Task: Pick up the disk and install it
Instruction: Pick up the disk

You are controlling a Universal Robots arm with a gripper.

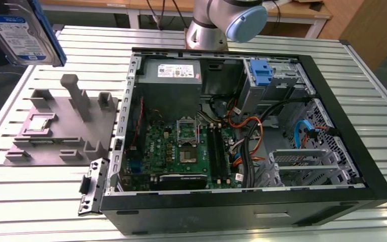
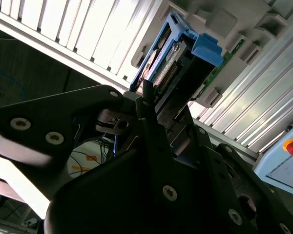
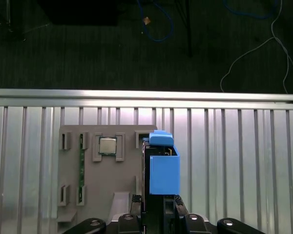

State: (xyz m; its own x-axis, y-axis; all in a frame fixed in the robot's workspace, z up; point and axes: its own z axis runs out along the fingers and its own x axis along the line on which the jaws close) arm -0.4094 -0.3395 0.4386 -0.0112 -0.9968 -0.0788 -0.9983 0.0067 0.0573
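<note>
Firmly clamped in the closed jaws of the gripper (image 2: 161, 109), the disk (image 2: 178, 61) juts out past the fingertips, its blue carrier leading and its connector edge turned toward the second wrist camera. In the exterior view the disk (image 1: 18, 33) hangs on edge, clear of the slatted metal table (image 1: 18, 201), with its white-and-blue label showing.

Directly beneath the hand lies the grey fixture tray (image 3: 102, 180). One of its pockets holds a square silver processor chip (image 3: 107, 145), and a narrow slot beside it holds a green memory stick (image 3: 81, 168) on edge.

Well away from the hand, the open computer case (image 1: 355, 136) lies on its side on the same table. Inside it are a grey power-supply box (image 1: 170, 71), a green motherboard (image 1: 180, 151), loose orange, black and blue cables, and a blue bracket (image 1: 262, 73) seated in the drive bay. The robot arm (image 1: 220, 20) rises just behind the case.
</note>
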